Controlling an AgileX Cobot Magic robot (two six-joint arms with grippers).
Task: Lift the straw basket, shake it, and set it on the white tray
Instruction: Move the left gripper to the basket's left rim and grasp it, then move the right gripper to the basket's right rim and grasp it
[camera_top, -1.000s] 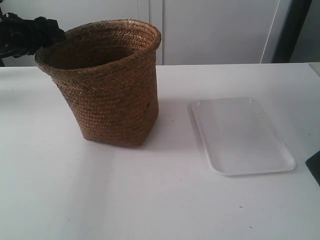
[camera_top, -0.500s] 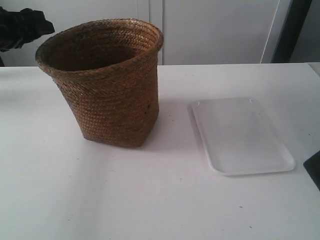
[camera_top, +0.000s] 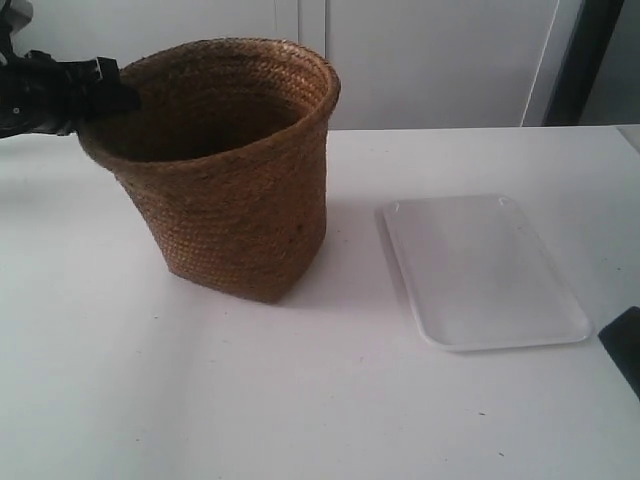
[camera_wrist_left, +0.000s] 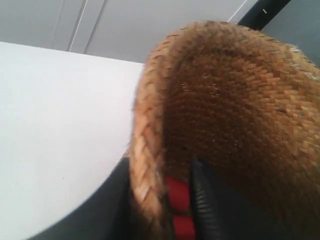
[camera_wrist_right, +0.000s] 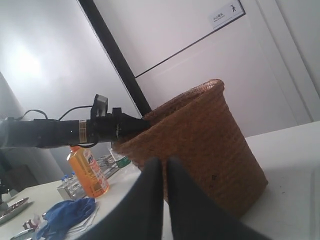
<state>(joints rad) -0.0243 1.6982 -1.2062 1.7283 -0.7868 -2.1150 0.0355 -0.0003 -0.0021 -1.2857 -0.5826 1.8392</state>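
Left gripper (camera_wrist_left: 159, 197) first: we find it clamped on the braided rim of the straw basket (camera_top: 235, 190). In the left wrist view one ribbed black finger (camera_wrist_left: 202, 200) sits inside the woven wall, the other lies outside it, and the rim is pinched between them. In the exterior view this arm reaches in from the upper left of the frame and meets the rim on its left side. We see the basket in the left half of that frame, on the white table (camera_top: 300, 400), leaning a little to the left. The white tray (camera_top: 485, 270) lies flat right of centre, apart from the basket. Our right gripper (camera_wrist_right: 164, 175) sits low in the centre of its wrist view, its dark fingers pressed together around nothing, with the basket beyond. At that frame's lower left we see an orange bottle (camera_wrist_right: 89, 172) and a blue cloth (camera_wrist_right: 65, 212).
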